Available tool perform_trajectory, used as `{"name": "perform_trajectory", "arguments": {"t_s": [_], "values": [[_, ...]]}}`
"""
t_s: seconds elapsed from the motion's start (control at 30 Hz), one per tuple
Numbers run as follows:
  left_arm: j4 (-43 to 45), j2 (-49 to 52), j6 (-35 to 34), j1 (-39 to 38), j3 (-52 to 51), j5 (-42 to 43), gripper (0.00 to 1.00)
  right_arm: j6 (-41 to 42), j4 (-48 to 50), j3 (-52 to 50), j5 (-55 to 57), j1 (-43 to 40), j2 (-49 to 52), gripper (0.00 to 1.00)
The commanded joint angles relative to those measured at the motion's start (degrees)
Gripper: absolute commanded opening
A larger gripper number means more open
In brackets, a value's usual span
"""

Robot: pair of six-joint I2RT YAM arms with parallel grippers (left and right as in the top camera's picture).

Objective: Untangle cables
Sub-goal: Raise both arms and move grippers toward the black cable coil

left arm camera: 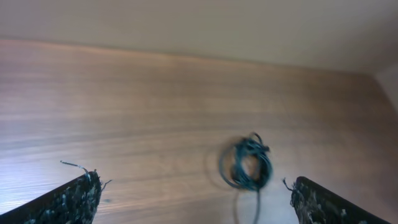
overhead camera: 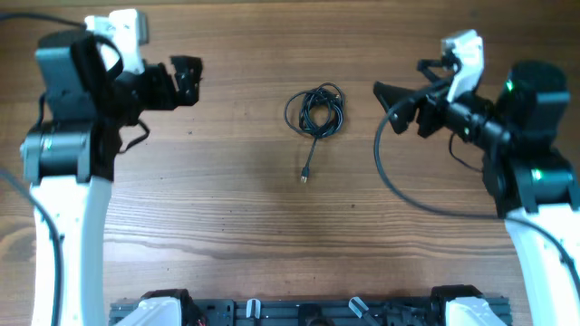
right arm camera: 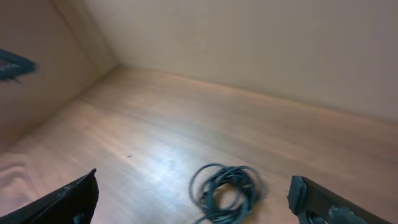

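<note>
The cables (overhead camera: 315, 112) lie as one small black coiled knot on the wooden table, with a loose end and its plug (overhead camera: 306, 177) trailing toward the front. In the left wrist view the cables (left arm camera: 247, 165) sit blurred ahead, between the fingers' line of sight; in the right wrist view the cables (right arm camera: 227, 191) show the same way. My left gripper (overhead camera: 186, 79) hovers open well to the left of the coil. My right gripper (overhead camera: 391, 104) hangs open to the coil's right. Neither touches the cables.
The wooden table (overhead camera: 272, 235) stretches around the coil. A thick black wire (overhead camera: 399, 186) loops from the right arm over the table. The arms' base rail (overhead camera: 308, 312) runs along the front edge. A pale wall (right arm camera: 249, 43) stands behind the table.
</note>
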Motion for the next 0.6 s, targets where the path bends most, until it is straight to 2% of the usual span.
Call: {"name": "perform_trajectory", "arguments": {"t_s": [0.0,0.3,0.4,0.57], "values": [[0.5,4.9,0.3,-0.6,0.9,9.4,1.00,5.6,-0.3,1.4,-4.8,0.0,4.5,1.00],[2.5,9.9,-4.3,-1.4,0.9,13.8,1.00,6.4,-0.2,1.4,-9.5,0.0,11.8,1.00],[5.5,11.7,-9.9,-2.3,0.9,13.7,1.00,6.5,-0.2,1.4,-9.2,0.0,13.4,1.00],[10.4,16.4,-16.1,-6.5,0.9,6.4,1.00,7.8,-0.3,1.4,-9.2,0.0,14.4,1.00]]}}
